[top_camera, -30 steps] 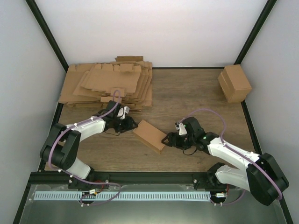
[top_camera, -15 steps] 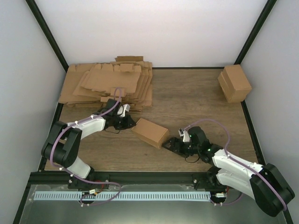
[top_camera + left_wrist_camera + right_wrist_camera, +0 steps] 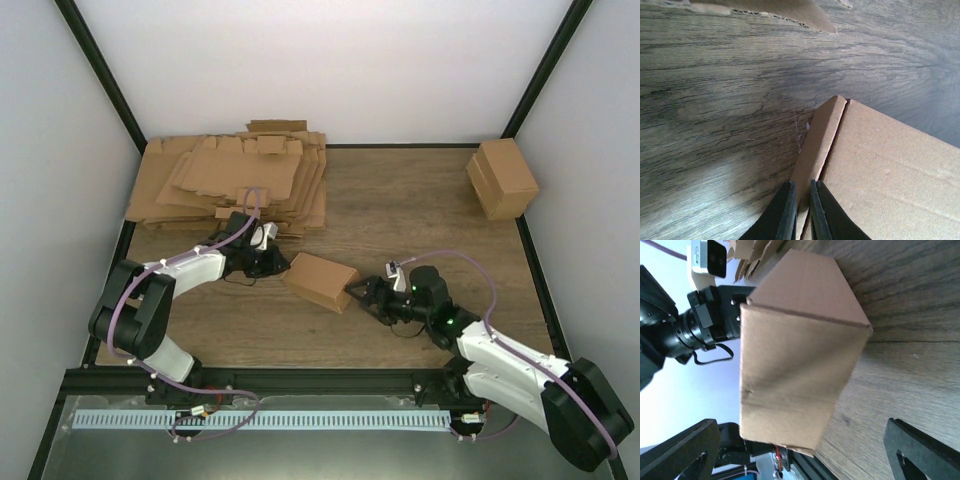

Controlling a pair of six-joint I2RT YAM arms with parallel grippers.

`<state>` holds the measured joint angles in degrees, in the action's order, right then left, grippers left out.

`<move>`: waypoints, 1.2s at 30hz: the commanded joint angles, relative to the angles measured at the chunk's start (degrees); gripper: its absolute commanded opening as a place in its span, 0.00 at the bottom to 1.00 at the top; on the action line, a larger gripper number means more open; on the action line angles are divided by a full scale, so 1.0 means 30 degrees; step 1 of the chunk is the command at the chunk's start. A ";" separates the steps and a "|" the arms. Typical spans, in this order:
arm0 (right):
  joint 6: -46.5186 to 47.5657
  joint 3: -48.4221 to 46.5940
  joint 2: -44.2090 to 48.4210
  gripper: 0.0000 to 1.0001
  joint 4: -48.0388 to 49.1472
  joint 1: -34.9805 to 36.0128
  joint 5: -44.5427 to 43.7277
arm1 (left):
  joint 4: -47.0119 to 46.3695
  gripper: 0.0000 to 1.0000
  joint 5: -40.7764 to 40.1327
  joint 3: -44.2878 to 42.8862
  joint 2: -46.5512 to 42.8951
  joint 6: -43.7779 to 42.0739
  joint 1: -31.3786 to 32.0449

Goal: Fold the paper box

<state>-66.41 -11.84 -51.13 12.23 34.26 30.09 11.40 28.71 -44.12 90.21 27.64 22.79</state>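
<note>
Paper box [image 3: 320,282] pinched by left gripper [image 3: 801,192], right gripper [image 3: 356,292] now nearer

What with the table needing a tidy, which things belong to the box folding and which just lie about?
Job: paper box, left gripper pinching its flap, right gripper open beside it.
Lying about: pile of cardboard sheets, brown carton.

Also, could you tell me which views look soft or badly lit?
Top external: even light, sharp. Left wrist: the left tool is sharp, a soft shadow lies on the table beside the paper box. Right wrist: background washed out white.
</note>
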 commanded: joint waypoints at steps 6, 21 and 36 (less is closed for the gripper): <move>-0.1886 -0.3036 -0.2550 0.77 -0.0122 -0.0020 -0.0028 | 0.1295 0.10 -0.0053 0.0516 0.0537 -0.0539 0.0058; -0.1893 -0.3918 -0.4287 0.63 -0.0651 0.0035 0.0288 | 0.1349 0.17 0.0262 0.0506 0.0065 -0.0390 0.0079; 0.0448 -0.4111 -0.3097 0.53 -0.0804 -0.6562 0.0546 | 0.4241 0.87 -0.2011 -0.1120 -0.7802 0.0473 0.0110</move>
<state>-69.43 -21.69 -63.68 10.48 23.14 31.20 21.28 24.43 -45.84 70.52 28.42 22.98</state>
